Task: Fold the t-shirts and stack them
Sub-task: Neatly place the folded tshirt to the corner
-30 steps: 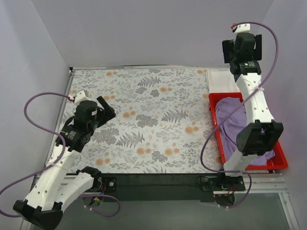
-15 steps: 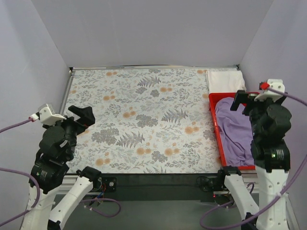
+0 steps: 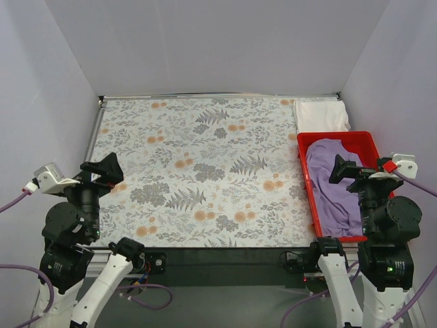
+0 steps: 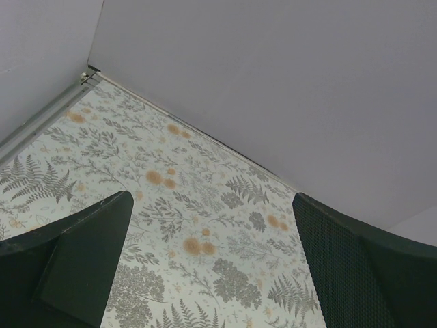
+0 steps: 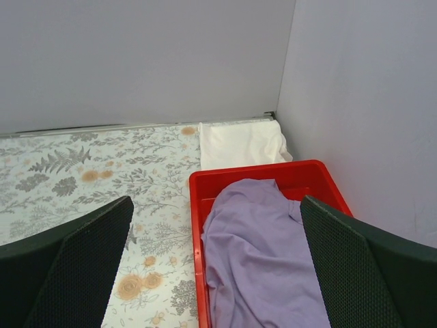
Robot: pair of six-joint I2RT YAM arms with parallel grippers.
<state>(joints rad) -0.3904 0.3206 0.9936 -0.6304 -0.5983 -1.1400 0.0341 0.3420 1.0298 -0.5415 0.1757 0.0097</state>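
Progress looks abt halfway — white tee point(image 3: 321, 115) lies as a flat, neat rectangle at the far right corner of the floral tablecloth point(image 3: 198, 171), just behind the red bin point(image 3: 305, 174). I'd judge it folded & parked as the base of the stack. Its graphic isn't visible from here, so can't tell which face is up.

Lavender tee point(image 3: 331, 188) is the one left: it sits bunched & rumpled inside the bin, filling most of it. It needs lifting out, spreading on the open cloth, folding, then setting on top of the white one.

Left gripper point(image 3: 101, 171) hangs above the near left part of the table, fingers spread wide w/ nothing between them; its wrist cam shows only cloth & back wall. Right gripper point(image 3: 349, 171) is raised over the near end of the bin, fingers likewise wide apart & empty, w/ the lavender tee below and ahead of it. Neither touches any fabric — 2nd shirt not yet begun
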